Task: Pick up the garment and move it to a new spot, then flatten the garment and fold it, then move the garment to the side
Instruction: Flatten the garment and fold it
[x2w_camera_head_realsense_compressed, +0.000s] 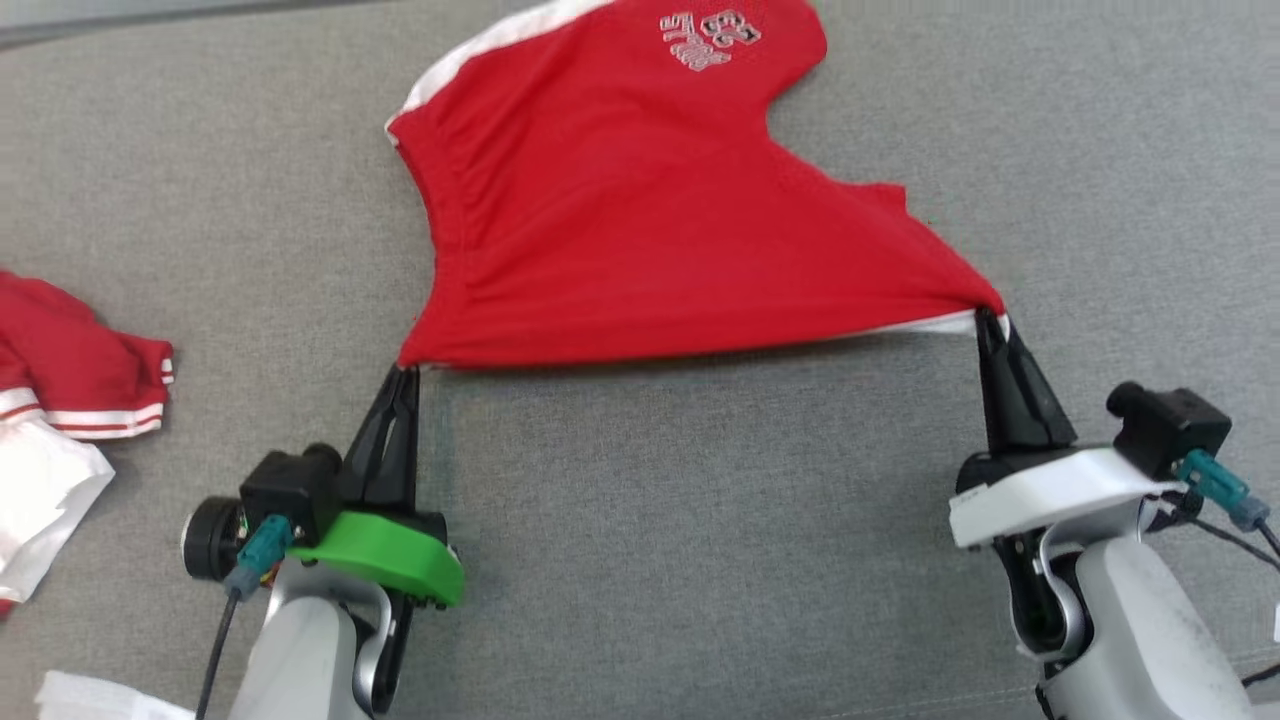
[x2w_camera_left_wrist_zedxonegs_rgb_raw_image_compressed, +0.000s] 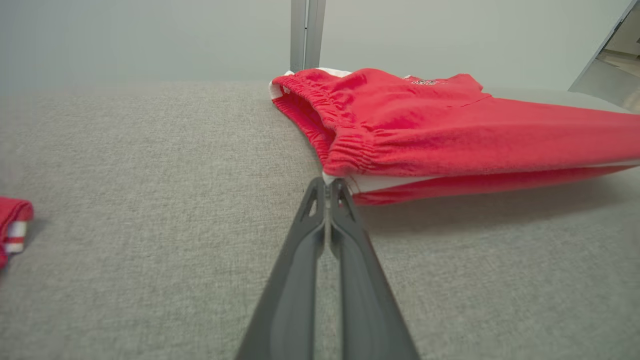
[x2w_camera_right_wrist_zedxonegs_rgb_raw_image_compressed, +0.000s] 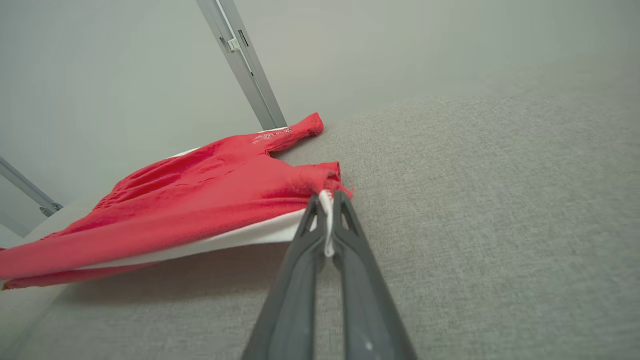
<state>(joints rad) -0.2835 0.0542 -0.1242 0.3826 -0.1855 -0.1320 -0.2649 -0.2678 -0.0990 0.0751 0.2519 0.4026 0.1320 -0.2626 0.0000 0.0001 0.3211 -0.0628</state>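
One wide grey surface, and the red garment lies spread just beyond both sets of fingertips. It looks soft, light and droopy, so corners are the hold. Left gripper pinches one waistband corner, right gripper a leg-hem corner.

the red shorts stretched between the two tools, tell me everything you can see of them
These are red shorts of soft, knit-looking cloth, with a white side stripe, a gathered elastic waistband and a pale print on one leg. The left tool is shut on the waistband corner and the right tool on a leg's white-edged corner. Together they hold the near edge taut and raised off the grey cloth surface, with shadow beneath. The far part lies on that surface, lightly wrinkled.
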